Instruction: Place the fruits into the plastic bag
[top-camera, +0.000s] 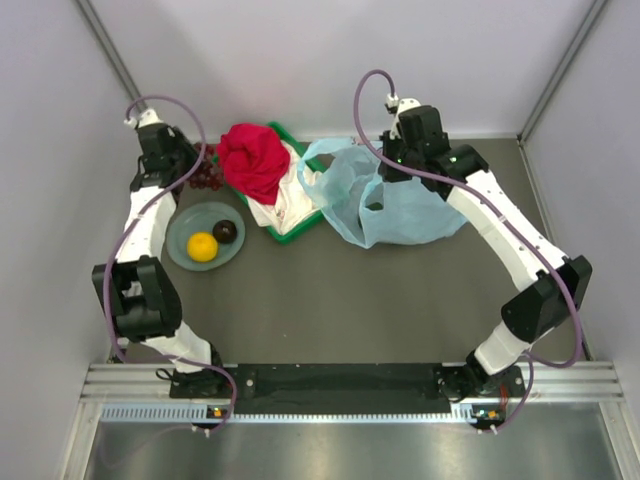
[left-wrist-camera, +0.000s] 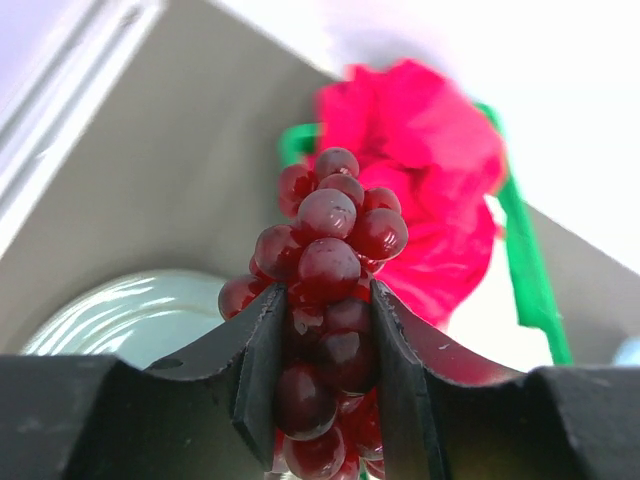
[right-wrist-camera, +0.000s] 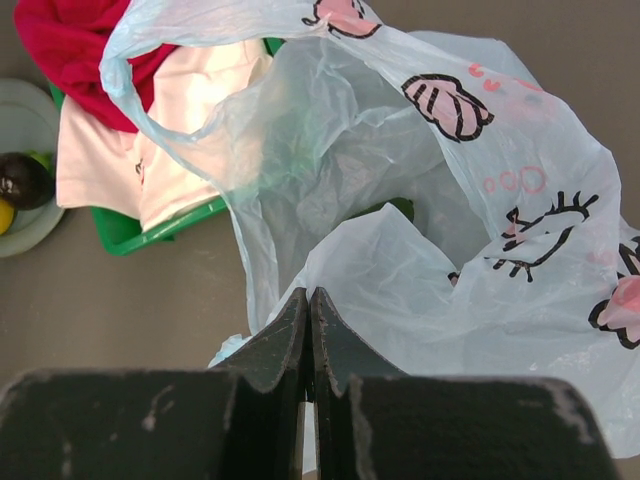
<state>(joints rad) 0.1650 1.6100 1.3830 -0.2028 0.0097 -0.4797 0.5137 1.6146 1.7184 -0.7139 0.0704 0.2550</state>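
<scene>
left claw (left-wrist-camera: 325, 300) clamped on the grape bunch (left-wrist-camera: 330, 215) at far left by the plate (top-camera: 180, 248), right claw (right-wrist-camera: 308, 305) pinched shut on the plastic bag (right-wrist-camera: 400, 290) rim: carry grapes high over the red cloth (top-camera: 252, 160), drop only once well inside the mouth, keep rim lifted.

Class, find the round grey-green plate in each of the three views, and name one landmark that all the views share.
Top external: the plate lies left of centre, beside the left arm.
Left wrist: the plate is at lower left, pale and blurred.
Right wrist: the plate is cut off by the left edge.
Shared landmark: the red cloth, up and right of the plate in each view.
</scene>
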